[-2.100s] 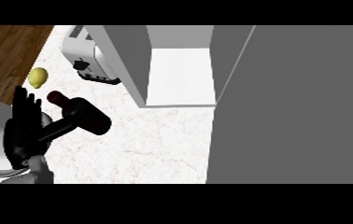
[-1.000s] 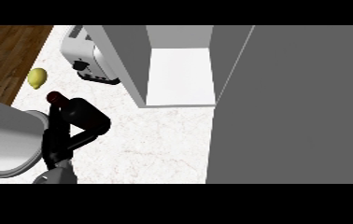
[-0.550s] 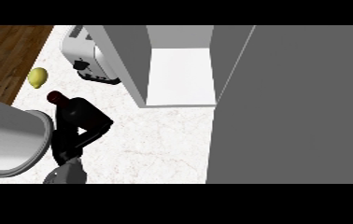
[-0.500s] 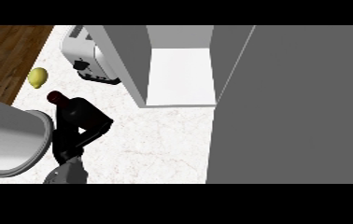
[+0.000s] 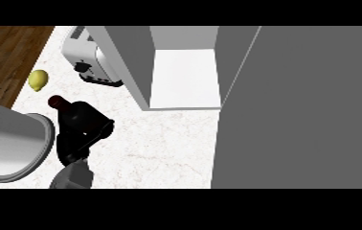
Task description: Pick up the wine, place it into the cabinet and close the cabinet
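step: looks like the grab stage, the wine isn't in the cabinet yet and the door hangs wide open

wine: dark bottle lying on the counter at the left, its reddish cap end and much of its body show above the hand

left hand: black left hand lies partly over the bottle's body with the fingers curled round it as far as I can make out, so I'd call that a grasp; grey forearm comes up from the lower edge

right hand: doesn't show anywhere in the head view

cabinet: white box toward the back, its pale floor is bare, I see nothing standing in it

door: the big grey panel filling the right side, swung out toward the robot

next move: my guess is lift the bottle off the counter, carry it right and back past the cabinet's left wall, set it on that bare floor, then swing the grey door shut; the wall edge sits between bottle and opening, so that's the bit to steer around

other stuff: toaster just left of the cabinet, a lemon near the counter's left edge, close to the bottle cap but apart from it

grey thing lower left: big rounded grey shape at the left edge, can't tell what it is, maybe part of the robot
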